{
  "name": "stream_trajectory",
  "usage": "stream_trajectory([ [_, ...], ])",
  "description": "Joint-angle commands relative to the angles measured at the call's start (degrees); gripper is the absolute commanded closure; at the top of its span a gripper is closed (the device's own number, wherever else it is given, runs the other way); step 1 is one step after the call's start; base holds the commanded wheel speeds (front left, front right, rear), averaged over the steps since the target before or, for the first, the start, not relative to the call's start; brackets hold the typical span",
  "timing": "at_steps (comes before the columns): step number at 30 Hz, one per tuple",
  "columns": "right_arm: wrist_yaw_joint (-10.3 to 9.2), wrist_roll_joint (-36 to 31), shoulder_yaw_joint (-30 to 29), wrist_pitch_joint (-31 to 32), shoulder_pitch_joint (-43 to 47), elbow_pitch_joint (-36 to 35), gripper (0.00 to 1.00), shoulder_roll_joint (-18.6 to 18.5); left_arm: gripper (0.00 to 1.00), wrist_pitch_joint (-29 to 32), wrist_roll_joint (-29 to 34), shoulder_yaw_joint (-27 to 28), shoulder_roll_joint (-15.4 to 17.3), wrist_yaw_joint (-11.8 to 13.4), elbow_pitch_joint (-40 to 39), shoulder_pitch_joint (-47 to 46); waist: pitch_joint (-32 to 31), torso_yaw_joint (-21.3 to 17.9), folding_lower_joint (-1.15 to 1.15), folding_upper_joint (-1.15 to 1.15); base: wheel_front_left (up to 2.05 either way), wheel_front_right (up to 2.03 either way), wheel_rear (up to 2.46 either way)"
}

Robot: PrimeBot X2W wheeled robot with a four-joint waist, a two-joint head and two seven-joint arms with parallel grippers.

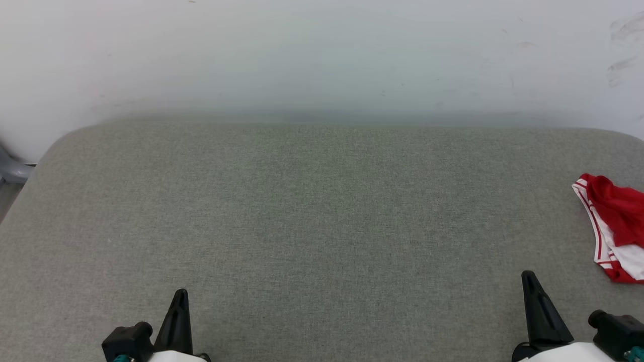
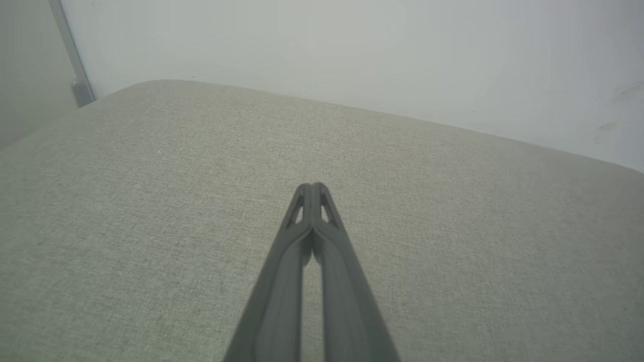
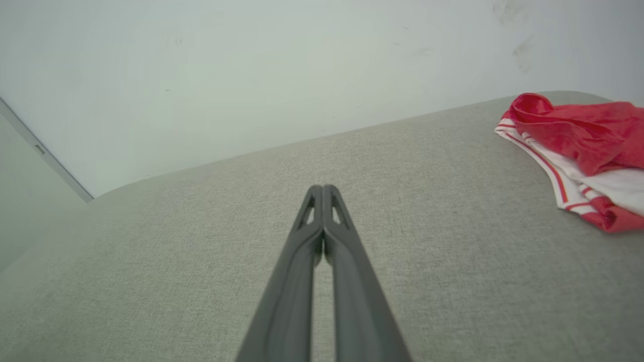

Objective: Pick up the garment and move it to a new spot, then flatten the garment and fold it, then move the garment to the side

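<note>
Two pairs of jaws sit pressed together, empty; the crumpled red-and-white jersey garment [image 1: 616, 211] lies on the grey fabric bench [image 1: 302, 211], right of the right jaws.

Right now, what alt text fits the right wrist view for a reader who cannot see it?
The right gripper, shut and holding nothing, points across a grey fabric surface. A crumpled red and white garment lies on that surface at the upper right, apart from the fingers, with a pale wall behind.
</note>
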Motion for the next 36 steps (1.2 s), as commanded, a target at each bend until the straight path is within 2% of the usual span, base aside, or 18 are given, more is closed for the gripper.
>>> stream_trajectory([
  [1, -0.01, 2.1, 0.0, 0.3, -1.8, -0.6, 1.0, -0.5, 1.0, 0.4, -2.1, 0.4, -0.1, -0.4, -0.6, -1.6, 0.0, 0.0, 0.0, 0.0, 0.0, 0.0, 0.0],
  [17, -0.02, 18.3, -0.1, 3.6, -4.1, 1.0, 1.0, -0.9, 1.0, 4.0, -18.5, 2.2, -0.5, -2.7, 1.0, -4.2, 0.0, -0.1, 0.0, 0.0, 0.0, 0.0, 0.0],
  [36, -0.03, 34.0, -0.5, 7.1, -6.5, 2.6, 1.0, -1.2, 1.0, 7.7, -34.4, 4.1, -1.1, -4.9, 2.6, -6.6, 0.0, -0.3, 0.0, 0.0, 0.0, 0.0, 0.0],
])
